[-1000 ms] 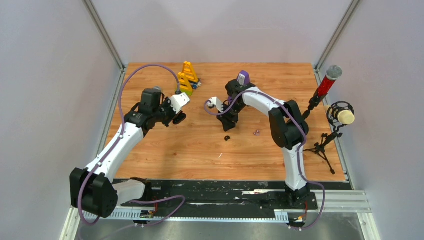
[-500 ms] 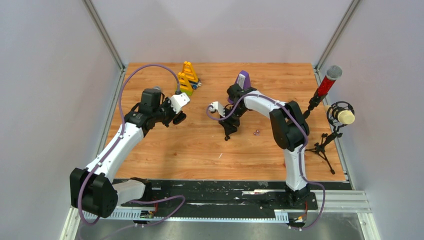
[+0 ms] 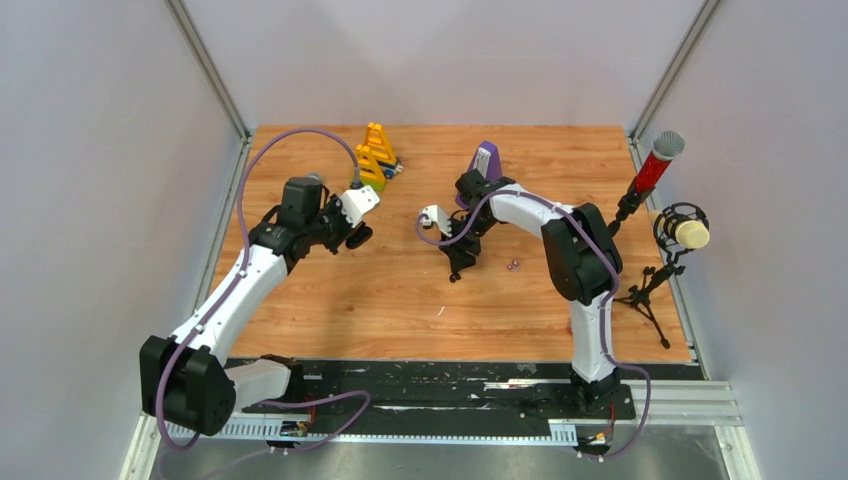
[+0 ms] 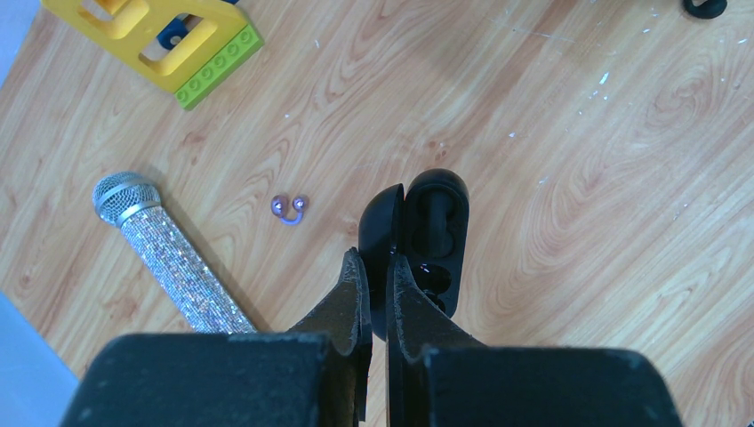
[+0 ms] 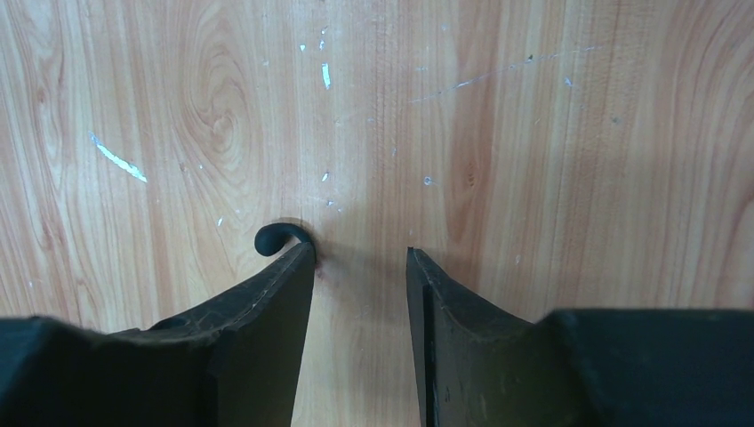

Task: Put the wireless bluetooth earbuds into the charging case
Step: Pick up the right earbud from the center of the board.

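Observation:
The charging case [image 4: 433,233] is glossy black and hangs open above the table, lid to the left, socketed half to the right. My left gripper [image 4: 378,267] is shut on the lid's edge; from above the left gripper [image 3: 357,237] sits left of centre. One small black earbud [image 5: 274,237] lies on the wood, just outside the tip of the left finger [image 5: 284,285]. My right gripper [image 5: 360,258] is open, tips down at the table, with bare wood between them. From above the earbud shows just at the right gripper's fingertips. A second earbud is not visible.
Yellow toy blocks [image 3: 376,155] stand at the back. A silver glitter microphone [image 4: 169,258] and purple beads [image 4: 290,207] lie under the left arm. More purple beads [image 3: 514,265] lie right of the right gripper. A purple-white object [image 3: 486,158] and microphone stands [image 3: 655,165] are on the right.
The right gripper has come down and a little right, onto the table beside the earbud, its jaws slightly wider. The left arm has not moved.

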You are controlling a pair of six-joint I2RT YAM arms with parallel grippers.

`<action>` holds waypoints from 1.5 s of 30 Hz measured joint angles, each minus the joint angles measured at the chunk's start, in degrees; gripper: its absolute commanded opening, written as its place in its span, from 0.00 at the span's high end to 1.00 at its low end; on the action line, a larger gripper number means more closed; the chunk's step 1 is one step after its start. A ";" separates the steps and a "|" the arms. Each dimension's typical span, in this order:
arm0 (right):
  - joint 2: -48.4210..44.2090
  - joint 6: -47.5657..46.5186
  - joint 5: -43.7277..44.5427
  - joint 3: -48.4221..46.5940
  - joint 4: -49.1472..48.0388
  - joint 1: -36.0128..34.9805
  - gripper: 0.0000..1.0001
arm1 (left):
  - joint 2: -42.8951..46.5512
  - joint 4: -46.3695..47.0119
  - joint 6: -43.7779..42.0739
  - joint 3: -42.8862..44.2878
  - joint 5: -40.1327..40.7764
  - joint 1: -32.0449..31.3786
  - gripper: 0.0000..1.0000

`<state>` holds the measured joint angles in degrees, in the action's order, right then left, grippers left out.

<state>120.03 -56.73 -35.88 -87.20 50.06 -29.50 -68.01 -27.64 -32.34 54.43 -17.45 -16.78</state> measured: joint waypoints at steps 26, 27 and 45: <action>-0.07 0.33 -2.16 0.17 7.69 0.07 0.79 | 0.00 0.00 0.00 0.00 -0.02 0.00 0.99; -0.07 0.33 -2.38 0.17 7.87 0.07 0.81 | 0.00 0.00 0.00 0.00 -0.02 0.00 0.99; -7.98 -0.48 -5.01 1.88 7.96 1.18 0.99 | -0.74 0.00 0.24 0.00 -0.55 -0.02 0.99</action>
<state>112.05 -57.21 -40.88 -85.32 58.02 -28.32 -68.75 -27.64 -32.10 54.43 -18.00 -16.80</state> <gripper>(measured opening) 0.073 0.042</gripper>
